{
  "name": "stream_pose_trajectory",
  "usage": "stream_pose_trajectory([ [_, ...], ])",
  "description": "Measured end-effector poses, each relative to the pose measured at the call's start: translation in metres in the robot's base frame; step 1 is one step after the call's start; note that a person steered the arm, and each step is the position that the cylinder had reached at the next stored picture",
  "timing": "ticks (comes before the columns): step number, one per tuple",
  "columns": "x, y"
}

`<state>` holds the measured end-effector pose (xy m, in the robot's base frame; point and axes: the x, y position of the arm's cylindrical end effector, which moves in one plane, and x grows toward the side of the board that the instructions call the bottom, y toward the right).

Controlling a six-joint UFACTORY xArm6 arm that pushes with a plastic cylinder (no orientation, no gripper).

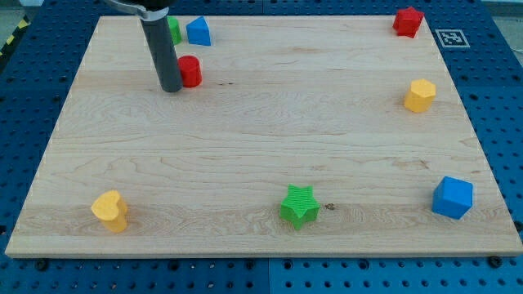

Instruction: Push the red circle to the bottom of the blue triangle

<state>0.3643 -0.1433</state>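
Green star [300, 205], rod-hidden green block [175, 30]

A pale wooden worktop [261, 155] with visible grain fills most of the frame. Around it lies a blue perforated bench surface [498, 98]. A black-and-white marker tag [450, 37] sits at upper right; yellow-black hazard tape [11, 37] crosses upper left.

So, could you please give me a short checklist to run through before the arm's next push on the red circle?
1. My tip at the red circle, on its left side in the view: ok.
2. Red circle below the blue triangle: roughly, slightly left; ok.
3. Gap between circle and triangle: apart; ok.
4. Green block behind the rod, shape: cannot tell.
5. Other red block far from path: ok.
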Motion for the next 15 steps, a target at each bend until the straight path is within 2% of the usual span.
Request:
stream_pose_trajectory([
  [3, 0.018, 0.000],
  [4, -0.010, 0.005],
  [5, -0.010, 0.010],
  [6, 0.002, 0.053],
  [7, -0.003, 0.055],
  [8, -0.030, 0.041],
  [10, -0.028, 0.041],
  [11, -0.005, 0.041],
  [12, 0.001, 0.039],
  [15, -0.013, 0.049],
])
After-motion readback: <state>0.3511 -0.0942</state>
